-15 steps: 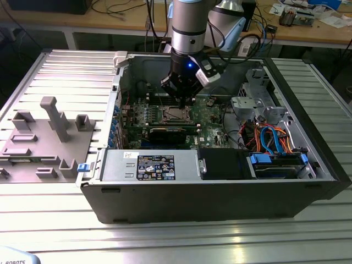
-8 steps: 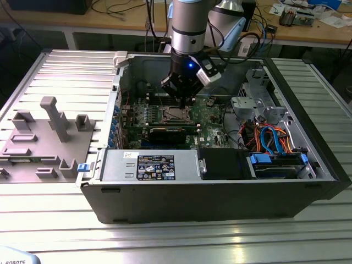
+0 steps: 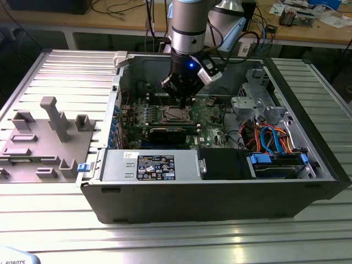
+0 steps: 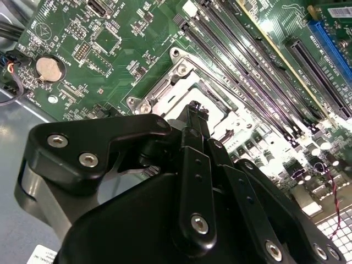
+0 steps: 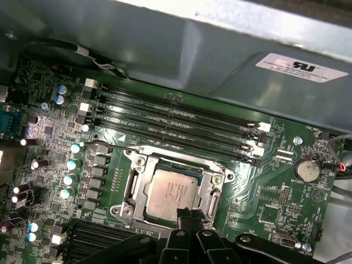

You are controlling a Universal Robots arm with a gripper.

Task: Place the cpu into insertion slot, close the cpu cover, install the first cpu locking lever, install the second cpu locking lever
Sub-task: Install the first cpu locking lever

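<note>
Green board: the motherboard (image 3: pixel 209 113) lies flat inside the open computer case (image 3: pixel 308 187), which rests on a ribbed metal table (image 3: pixel 60 220)
Arm: comes down from the far side into the middle of the case in the exterior view
Gripper: the gripper (image 5: pixel 185 213) hangs right over the socket; in both wrist views its black fingers (image 4: pixel 193 124) are drawn together to a narrow tip with nothing between them; the tip sits at the edge of the cover, and whether it touches cannot be told
Cpu: the cpu (image 5: pixel 173 191) lies flat in the insertion slot (image 5: pixel 133 184), its pale metal face up, seen through the cover's square window in the first wrist view
Cover: the cpu cover (image 5: pixel 212 190) is down over the chip, its silvery frame lying around the chip's face
Lever: a thin metal locking lever (image 5: pixel 165 148) runs along the side of the socket that faces the long black memory slots (image 5: pixel 176 118); whether it is latched cannot be told
Coin cell: a round battery (image 5: pixel 305 169) sits on the board well apart from the socket
Power supply: the grey labelled box (image 3: pixel 148 166) fills the case's near side towards the exterior view's left
Cables: blue and orange cables (image 3: pixel 269 137) lie towards the exterior view's right
Fixtures: grey plastic blocks (image 3: pixel 49 137) stand on the table outside the case, on the exterior view's left
</note>
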